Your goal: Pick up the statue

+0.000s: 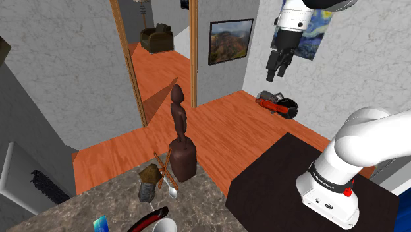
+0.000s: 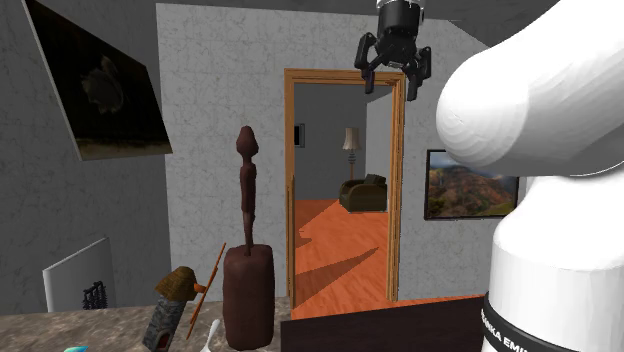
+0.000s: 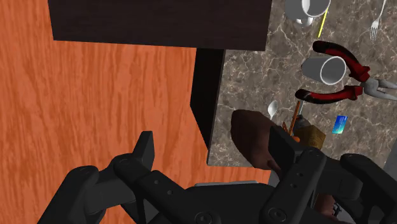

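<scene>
overhead, the gripper (image 1: 275, 74) gapes open, empty, well apart from the statue (image 1: 179, 135).

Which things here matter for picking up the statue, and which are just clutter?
Job: statue; pincer, open, high up, apart from the statue.
Lying about: figurine; spoon; pliers; mug; fork; blue card.
</scene>
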